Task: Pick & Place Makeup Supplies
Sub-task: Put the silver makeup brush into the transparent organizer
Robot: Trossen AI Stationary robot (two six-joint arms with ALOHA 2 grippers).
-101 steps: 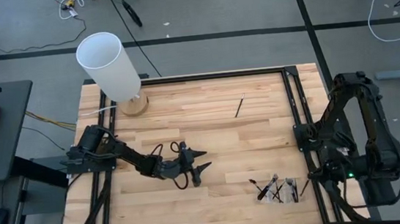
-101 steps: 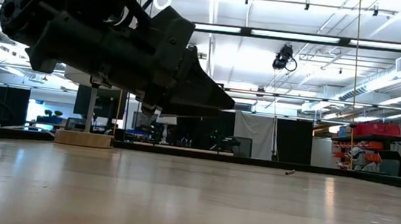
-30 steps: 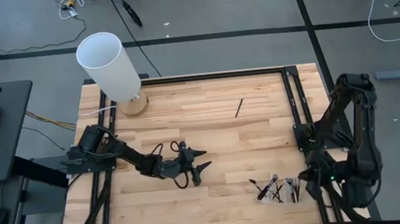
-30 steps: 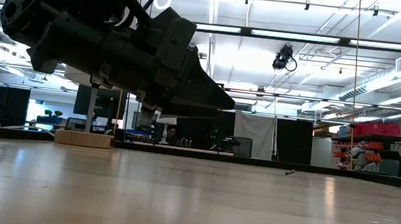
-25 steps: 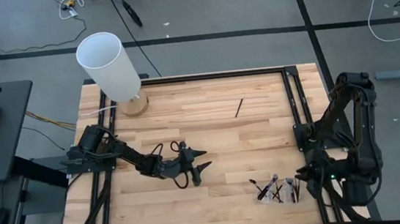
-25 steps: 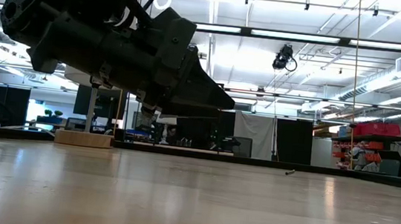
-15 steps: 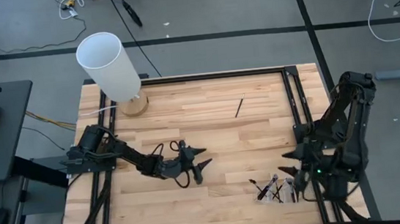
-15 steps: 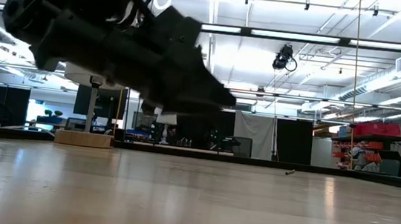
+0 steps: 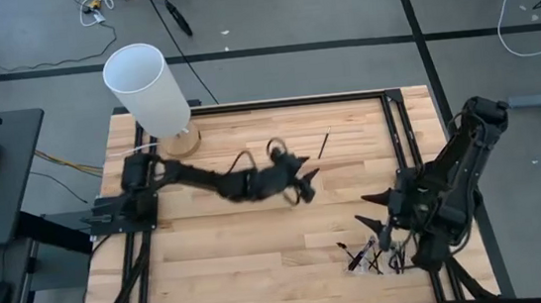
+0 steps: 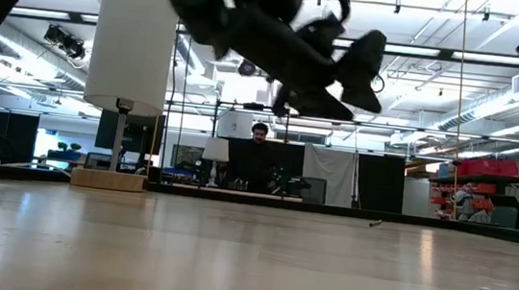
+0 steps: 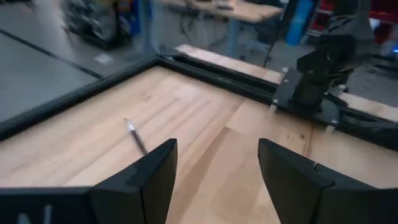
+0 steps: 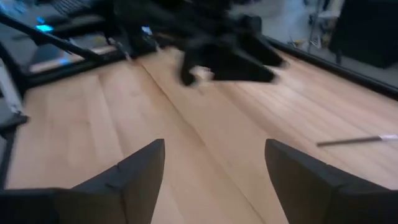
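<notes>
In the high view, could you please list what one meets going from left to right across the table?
White cylinder → left gripper → lone brush → pile of brushes → right gripper.

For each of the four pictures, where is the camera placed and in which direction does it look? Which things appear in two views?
High view: above, straight down on the table; both arms, left gripper, right gripper.
Low view: table height, level into the room; left arm overhead.
Left wrist view: behind its open fingers, toward the lone brush.
Right wrist view: behind its open fingers, toward the left arm.
Shared: lone brush in high and left wrist; white cylinder in high and low.
</notes>
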